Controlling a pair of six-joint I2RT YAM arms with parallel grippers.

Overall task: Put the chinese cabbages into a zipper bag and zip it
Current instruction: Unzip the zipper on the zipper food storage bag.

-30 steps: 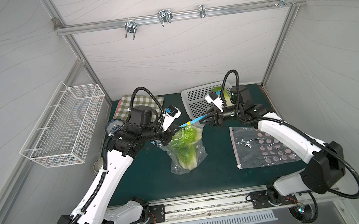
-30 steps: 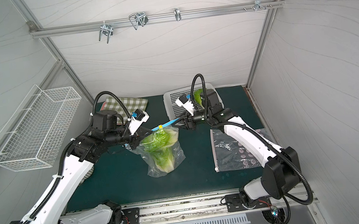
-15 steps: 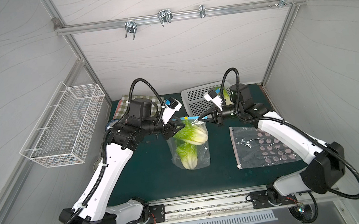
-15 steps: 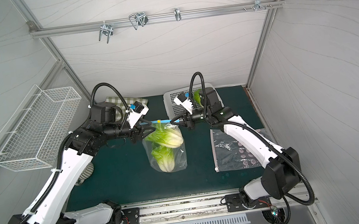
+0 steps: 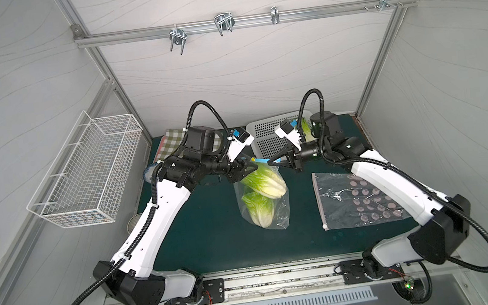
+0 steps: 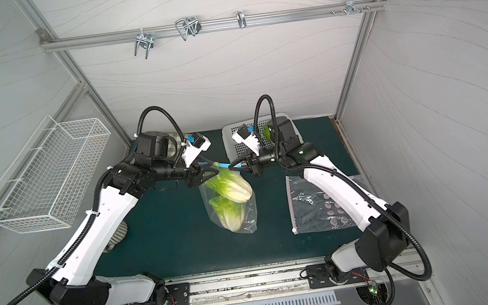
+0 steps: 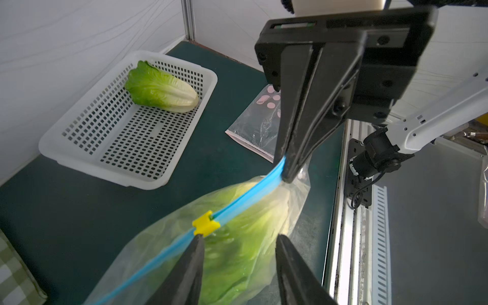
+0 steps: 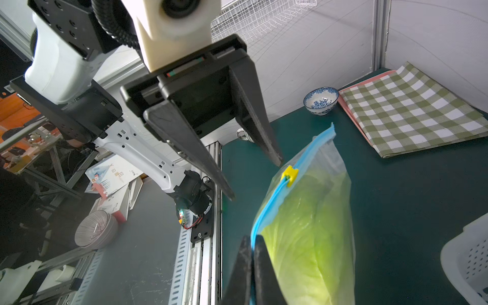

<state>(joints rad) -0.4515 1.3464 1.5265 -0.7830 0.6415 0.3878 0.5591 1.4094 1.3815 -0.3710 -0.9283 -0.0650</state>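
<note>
The clear zipper bag [image 5: 280, 215] hangs above the green table with two chinese cabbages [image 5: 267, 183] inside, one lying across the other [image 6: 228, 213]. My right gripper [image 8: 253, 239] is shut on one end of the bag's blue zip strip [image 7: 250, 192] and carries it. My left gripper [image 7: 239, 237] stands open, its jaws to either side of the bag's top. One of its fingertips [image 7: 198, 239] is right by the yellow slider [image 7: 206, 226], partway along the strip. A third chinese cabbage [image 7: 161, 89] lies in the white perforated basket [image 7: 126, 179].
A second flat bag with pink dots [image 5: 356, 199] lies on the table under my right arm. A checked cloth [image 8: 412, 111] and a small blue-and-white bowl [image 8: 320, 100] sit at the back left. A wire basket [image 5: 87, 172] hangs on the left wall.
My left gripper was shut on the zip strip and has opened and let go. The left arm has come closer to the right gripper. One cabbage has tipped crosswise in the bag.
</note>
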